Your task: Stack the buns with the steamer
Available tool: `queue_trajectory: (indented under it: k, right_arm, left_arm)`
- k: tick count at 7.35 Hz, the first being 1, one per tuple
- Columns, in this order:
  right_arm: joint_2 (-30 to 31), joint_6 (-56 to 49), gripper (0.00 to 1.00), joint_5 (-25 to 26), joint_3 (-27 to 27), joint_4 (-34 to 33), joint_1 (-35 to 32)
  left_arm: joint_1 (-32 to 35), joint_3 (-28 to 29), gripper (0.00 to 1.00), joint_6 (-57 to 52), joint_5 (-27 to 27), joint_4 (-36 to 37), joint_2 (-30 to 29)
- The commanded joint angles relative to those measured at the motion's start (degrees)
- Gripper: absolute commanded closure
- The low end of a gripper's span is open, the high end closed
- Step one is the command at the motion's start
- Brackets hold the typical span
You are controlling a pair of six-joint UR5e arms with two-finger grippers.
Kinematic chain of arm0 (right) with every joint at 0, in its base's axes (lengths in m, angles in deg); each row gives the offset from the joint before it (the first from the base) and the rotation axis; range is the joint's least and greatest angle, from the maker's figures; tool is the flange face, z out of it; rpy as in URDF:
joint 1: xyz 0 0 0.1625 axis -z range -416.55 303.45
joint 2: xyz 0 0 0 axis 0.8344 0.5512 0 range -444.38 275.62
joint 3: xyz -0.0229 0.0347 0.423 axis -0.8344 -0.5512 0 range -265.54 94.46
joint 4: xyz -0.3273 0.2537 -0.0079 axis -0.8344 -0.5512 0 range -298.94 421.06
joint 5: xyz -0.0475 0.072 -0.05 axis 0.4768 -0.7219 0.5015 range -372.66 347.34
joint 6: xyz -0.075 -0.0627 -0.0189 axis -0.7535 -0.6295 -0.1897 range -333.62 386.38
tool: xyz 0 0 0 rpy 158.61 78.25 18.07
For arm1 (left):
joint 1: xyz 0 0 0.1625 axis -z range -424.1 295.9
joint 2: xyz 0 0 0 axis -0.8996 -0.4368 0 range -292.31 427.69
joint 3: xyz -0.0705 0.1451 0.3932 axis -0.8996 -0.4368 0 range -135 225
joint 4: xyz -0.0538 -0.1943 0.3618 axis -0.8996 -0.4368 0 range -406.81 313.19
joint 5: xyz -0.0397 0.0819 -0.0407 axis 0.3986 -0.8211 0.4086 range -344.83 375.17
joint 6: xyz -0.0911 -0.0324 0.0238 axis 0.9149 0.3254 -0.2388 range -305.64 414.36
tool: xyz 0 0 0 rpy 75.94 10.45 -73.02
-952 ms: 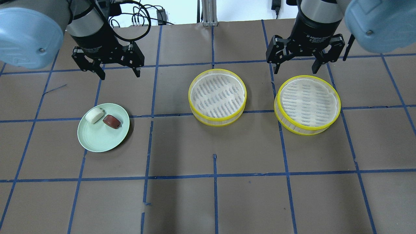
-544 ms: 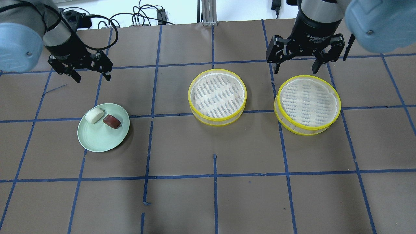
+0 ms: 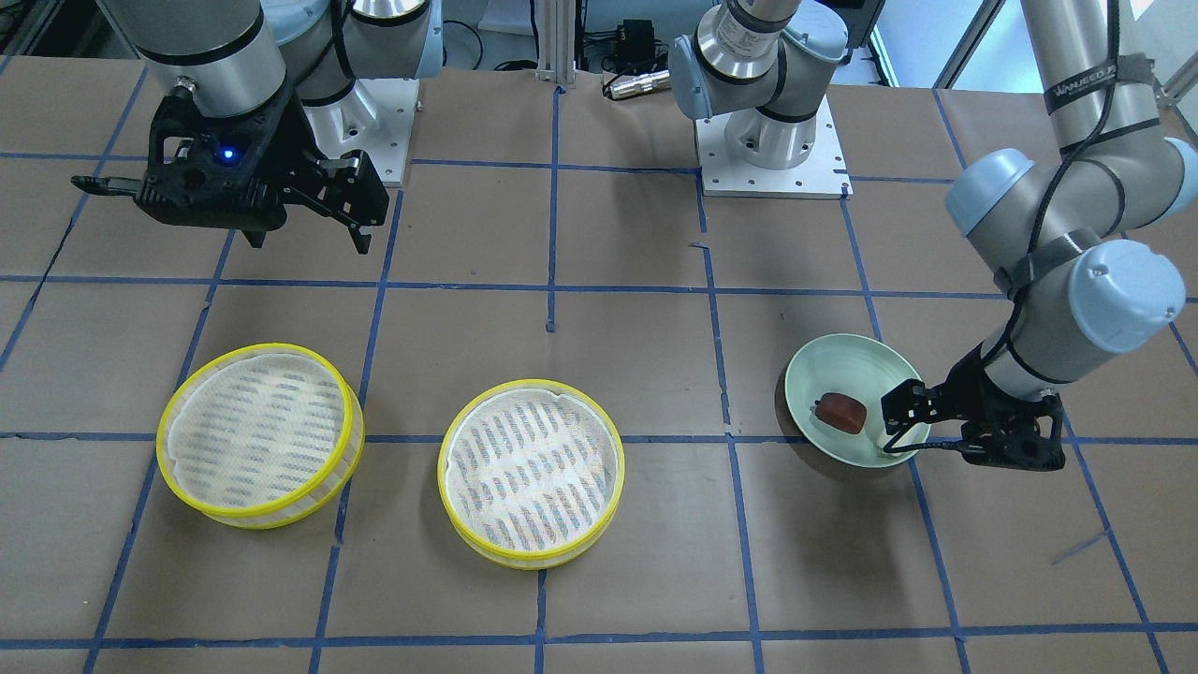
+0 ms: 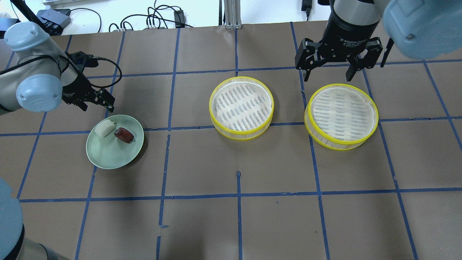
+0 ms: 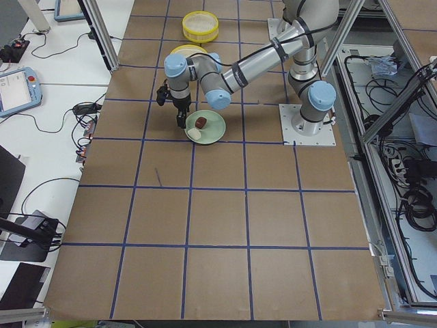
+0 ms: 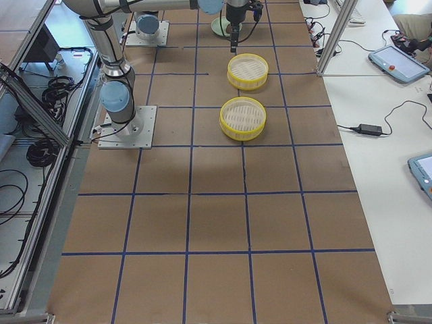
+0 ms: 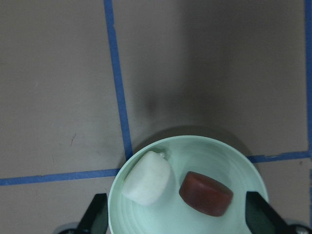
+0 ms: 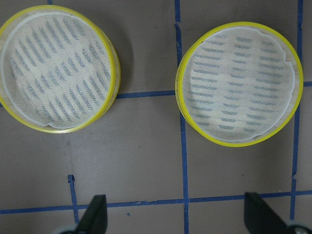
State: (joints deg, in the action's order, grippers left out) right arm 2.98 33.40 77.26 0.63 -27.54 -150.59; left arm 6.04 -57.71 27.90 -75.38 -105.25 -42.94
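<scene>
The white bun [image 4: 105,128] and the dark reddish-brown bun [image 4: 124,134] lie side by side on a pale green plate [image 4: 114,155] at the table's left. My left gripper [image 4: 94,103] is open and empty, low beside the plate's far rim. In the left wrist view the white bun [image 7: 147,178] and the brown bun [image 7: 205,193] show between the open fingertips [image 7: 97,217]. Two yellow-rimmed steamer tiers stand apart, one in the middle [image 4: 241,107], one at the right [image 4: 341,115]. My right gripper [image 4: 329,74] is open and empty, high behind the right tier.
The brown paper table carries a grid of blue tape lines [image 4: 238,195]. Cables and a power brick [image 4: 158,18] lie beyond the far edge. The two arm bases [image 3: 772,140] stand at the robot's side of the table. In the front-facing view my left gripper [image 3: 900,423] hides the white bun.
My left arm has swung left and down, from high behind the plate to just beside its far rim. The right arm, buns and tiers have not moved.
</scene>
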Motion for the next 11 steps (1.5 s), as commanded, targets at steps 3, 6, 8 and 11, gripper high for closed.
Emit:
queue_trajectory:
  k: [3,6,8,11]
  right_arm:
    - [-0.2,0.0,0.0,-0.2,0.1,-0.1,0.0]
    - [-0.2,0.0,0.0,-0.2,0.1,-0.1,0.0]
    - [-0.2,0.0,0.0,-0.2,0.1,-0.1,0.0]
    - [-0.2,0.1,0.0,-0.3,0.1,0.0,0.0]
  left_arm:
    - [-0.2,-3.4,0.31,-0.9,-2.0,3.0,-1.4]
    - [-0.2,-3.5,0.75,-0.1,-4.9,2.5,-1.9]
    - [-0.2,-2.5,0.93,2.1,-4.3,2.2,-1.0]
    - [2.7,3.0,1.0,8.4,-2.0,-6.6,3.8]
